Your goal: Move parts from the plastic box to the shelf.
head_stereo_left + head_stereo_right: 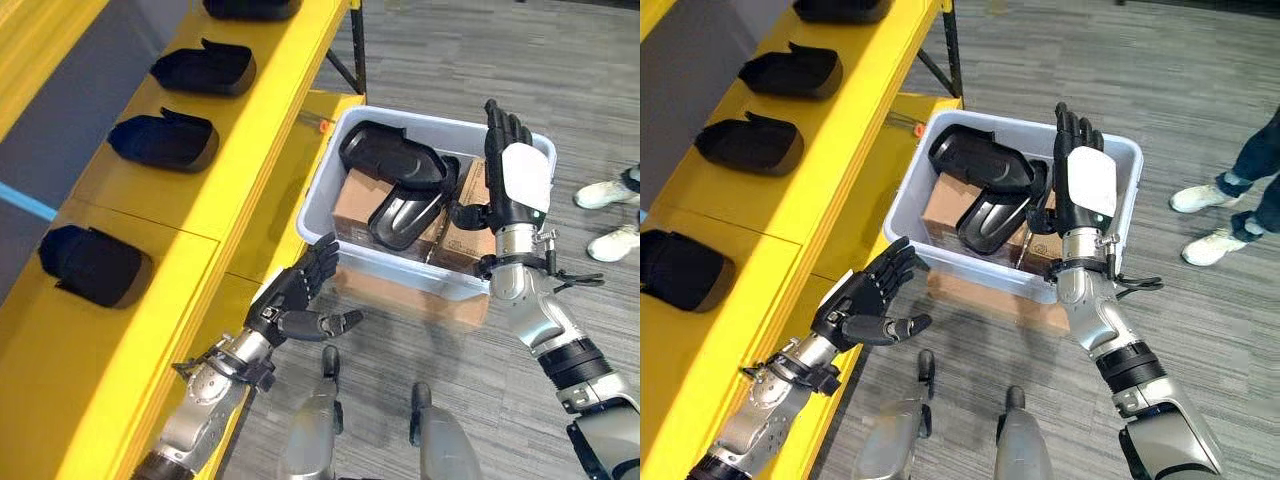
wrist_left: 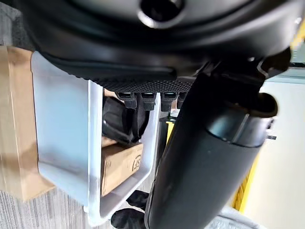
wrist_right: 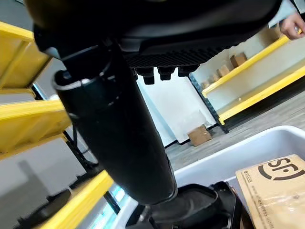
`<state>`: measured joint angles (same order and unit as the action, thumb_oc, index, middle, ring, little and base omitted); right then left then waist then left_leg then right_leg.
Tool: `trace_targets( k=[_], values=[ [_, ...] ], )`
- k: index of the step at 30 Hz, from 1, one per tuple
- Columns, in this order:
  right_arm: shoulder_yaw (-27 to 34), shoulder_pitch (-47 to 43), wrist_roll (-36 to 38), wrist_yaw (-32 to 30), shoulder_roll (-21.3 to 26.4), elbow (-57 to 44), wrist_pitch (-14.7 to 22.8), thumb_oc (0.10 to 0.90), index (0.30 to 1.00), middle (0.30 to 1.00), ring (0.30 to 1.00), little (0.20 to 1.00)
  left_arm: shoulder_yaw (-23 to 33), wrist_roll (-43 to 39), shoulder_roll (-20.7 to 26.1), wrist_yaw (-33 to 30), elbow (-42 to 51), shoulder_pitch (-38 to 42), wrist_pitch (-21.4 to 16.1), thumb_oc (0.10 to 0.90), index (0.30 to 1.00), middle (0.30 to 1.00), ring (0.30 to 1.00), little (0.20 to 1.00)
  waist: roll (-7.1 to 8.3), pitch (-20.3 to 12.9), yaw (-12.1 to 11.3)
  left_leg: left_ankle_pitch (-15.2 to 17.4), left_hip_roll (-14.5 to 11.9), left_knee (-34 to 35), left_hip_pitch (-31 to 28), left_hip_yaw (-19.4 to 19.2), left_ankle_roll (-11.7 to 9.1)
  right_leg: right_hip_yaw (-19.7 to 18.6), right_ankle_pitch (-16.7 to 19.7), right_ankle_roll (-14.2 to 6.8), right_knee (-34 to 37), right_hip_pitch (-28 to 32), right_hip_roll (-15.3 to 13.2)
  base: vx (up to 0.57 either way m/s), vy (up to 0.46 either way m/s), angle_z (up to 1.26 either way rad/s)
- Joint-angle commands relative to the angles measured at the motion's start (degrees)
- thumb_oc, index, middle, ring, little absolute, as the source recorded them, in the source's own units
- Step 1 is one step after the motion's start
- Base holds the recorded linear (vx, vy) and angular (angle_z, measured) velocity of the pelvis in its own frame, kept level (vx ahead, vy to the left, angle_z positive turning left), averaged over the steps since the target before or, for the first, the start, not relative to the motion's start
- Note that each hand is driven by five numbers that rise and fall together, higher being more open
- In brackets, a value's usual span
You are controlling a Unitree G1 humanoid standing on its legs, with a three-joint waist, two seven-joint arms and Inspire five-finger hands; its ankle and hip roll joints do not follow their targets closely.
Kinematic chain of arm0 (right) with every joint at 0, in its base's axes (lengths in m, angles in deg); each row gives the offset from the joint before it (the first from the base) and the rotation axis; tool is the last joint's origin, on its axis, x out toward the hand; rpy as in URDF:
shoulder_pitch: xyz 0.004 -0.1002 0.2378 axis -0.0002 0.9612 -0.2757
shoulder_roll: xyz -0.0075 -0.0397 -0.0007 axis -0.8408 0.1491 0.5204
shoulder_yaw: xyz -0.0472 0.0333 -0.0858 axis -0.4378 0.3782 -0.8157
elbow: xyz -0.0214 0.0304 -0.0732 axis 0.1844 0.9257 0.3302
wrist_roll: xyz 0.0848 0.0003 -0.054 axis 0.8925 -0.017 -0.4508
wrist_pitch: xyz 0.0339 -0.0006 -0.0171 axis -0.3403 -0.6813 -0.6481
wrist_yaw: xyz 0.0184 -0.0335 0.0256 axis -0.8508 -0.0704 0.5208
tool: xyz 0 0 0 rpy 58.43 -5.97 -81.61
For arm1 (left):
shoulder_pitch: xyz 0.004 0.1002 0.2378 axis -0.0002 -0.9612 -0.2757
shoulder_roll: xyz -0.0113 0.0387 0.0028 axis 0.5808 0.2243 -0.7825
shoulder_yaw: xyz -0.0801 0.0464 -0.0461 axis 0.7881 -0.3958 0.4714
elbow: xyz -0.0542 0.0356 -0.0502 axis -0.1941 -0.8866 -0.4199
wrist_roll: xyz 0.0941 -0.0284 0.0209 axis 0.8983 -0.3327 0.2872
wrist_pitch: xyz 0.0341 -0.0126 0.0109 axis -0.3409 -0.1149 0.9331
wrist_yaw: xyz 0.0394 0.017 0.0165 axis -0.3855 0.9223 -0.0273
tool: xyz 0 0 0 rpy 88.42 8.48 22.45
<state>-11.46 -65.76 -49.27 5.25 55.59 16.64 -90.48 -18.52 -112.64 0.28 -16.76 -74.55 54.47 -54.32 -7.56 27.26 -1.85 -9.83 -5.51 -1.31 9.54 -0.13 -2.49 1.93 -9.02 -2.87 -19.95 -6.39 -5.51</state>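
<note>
The plastic box sits on a cardboard carton on the floor, beside the yellow shelf. It holds two black parts lying over brown cartons. Further black parts lie spaced along the shelf. My left hand hangs at the box's near wall, fingers relaxed, grasping nothing. My right hand stands upright over the box's right side, fingers straight, empty.
</note>
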Motion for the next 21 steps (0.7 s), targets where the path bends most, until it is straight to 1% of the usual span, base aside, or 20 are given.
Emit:
trace_targets(
  k=[1, 4, 7, 9, 10, 11, 14, 18, 21],
  values=[
    [0.24, -3.04, -1.40, -2.93, -0.47, -2.91, 3.42, 0.900, 1.000, 1.000, 1.000, 1.000, 1.67, -0.26, -0.65, 1.28, 6.75, -2.08, -5.06, 0.900, 1.000, 1.000, 1.000, 1.000, 1.96, -7.15, -2.22, 1.03, -2.49, 3.53, 2.61, 1.07, -3.47, 4.60, -5.42, 5.81, 4.21, 6.82, 4.24, 0.22, 0.061, 0.11],
    [0.88, -1.77, -1.35, -3.02, -0.51, -3.51, 2.64, 0.900, 1.000, 1.000, 1.000, 1.000, 1.65, -0.55, -0.75, 2.39, 6.52, -2.19, -4.76, 0.900, 1.000, 1.000, 1.000, 1.000, 2.38, -7.79, -2.78, 2.88, -0.67, 1.90, 2.46, 1.08, -2.71, 5.73, -5.07, 5.48, 4.99, 7.49, 3.52, 0.18, 0.055, 0.19],
    [1.71, -0.97, -2.16, -3.65, -0.74, -4.32, 1.99, 0.900, 1.000, 1.000, 1.000, 1.000, 1.68, -1.01, -0.59, 4.07, 6.85, -1.54, -3.61, 0.900, 1.000, 1.000, 1.000, 1.000, 2.90, -8.07, -3.29, 4.91, 1.64, 0.90, 2.40, 1.25, -1.66, 6.71, -3.77, 4.51, 7.31, 7.95, 2.46, 0.14, 0.042, 0.28],
    [1.75, -1.21, -1.96, -4.17, -0.74, -4.85, 1.12, 0.900, 1.000, 1.000, 1.000, 1.000, 1.55, -0.95, -0.44, 4.46, 7.12, -1.13, -3.58, 0.900, 1.000, 1.000, 1.000, 1.000, 3.14, -7.91, -3.51, 5.59, 2.55, 0.60, 2.46, 1.51, -1.09, 6.83, -3.14, 4.01, 8.27, 8.02, 1.96, 0.10, 0.045, 0.14],
    [2.20, -1.59, -2.14, -4.52, -0.79, -5.24, 0.72, 0.900, 1.000, 1.000, 1.000, 1.000, 1.34, -0.97, -0.05, 4.14, 7.65, -0.44, -3.73, 0.900, 1.000, 1.000, 1.000, 1.000, 3.36, -7.56, -3.70, 6.46, 3.82, 0.21, 2.58, 1.83, -0.19, 6.72, -2.59, 3.38, 8.88, 7.75, 1.45, 0.07, 0.044, 0.11],
    [2.24, -1.63, -2.12, -4.59, -0.80, -5.27, 0.71, 0.900, 1.000, 1.000, 1.000, 1.000, 1.32, -1.00, -0.02, 4.03, 7.72, -0.30, -3.68, 0.900, 1.000, 1.000, 1.000, 1.000, 3.40, -7.53, -3.73, 6.59, 3.99, 0.14, 2.62, 1.85, -0.06, 6.71, -2.53, 3.29, 8.94, 7.68, 1.37, 0.07, 0.054, 0.13],
    [2.77, -2.11, -2.67, -4.64, -1.00, -5.27, 0.79, 0.900, 1.000, 1.000, 1.000, 1.000, 1.54, -1.00, -0.05, 3.50, 8.47, 0.82, -2.79, 0.900, 1.000, 1.000, 1.000, 1.000, 3.69, -6.98, -3.89, 7.89, 5.78, -0.59, 2.69, 1.88, 1.43, 6.45, -1.67, 2.48, 9.47, 7.07, 0.71, 0.09, 0.056, 0.00],
    [2.53, -3.49, -3.45, -3.79, -1.12, -5.31, 0.98, 0.900, 1.000, 1.000, 1.000, 1.000, 1.80, -1.28, 0.32, 2.75, 9.53, 1.23, -1.89, 0.900, 1.000, 1.000, 1.000, 1.000, 3.84, -6.71, -4.01, 8.88, 6.97, -1.13, 2.51, 1.42, 2.86, 5.60, -0.42, 1.59, 10.11, 6.38, 0.08, 0.09, 0.076, -0.12],
    [2.01, -4.66, -3.13, -2.94, -1.08, -5.23, 0.85, 0.900, 1.000, 1.000, 1.000, 1.000, 1.89, -1.34, 0.66, 2.63, 9.81, 1.34, -1.52, 0.900, 1.000, 1.000, 1.000, 1.000, 4.03, -6.65, -4.17, 9.37, 7.33, -1.46, 2.58, 1.00, 3.65, 5.11, -0.23, 1.23, 9.96, 6.11, -0.18, 0.09, 0.092, -0.12]
  ],
)
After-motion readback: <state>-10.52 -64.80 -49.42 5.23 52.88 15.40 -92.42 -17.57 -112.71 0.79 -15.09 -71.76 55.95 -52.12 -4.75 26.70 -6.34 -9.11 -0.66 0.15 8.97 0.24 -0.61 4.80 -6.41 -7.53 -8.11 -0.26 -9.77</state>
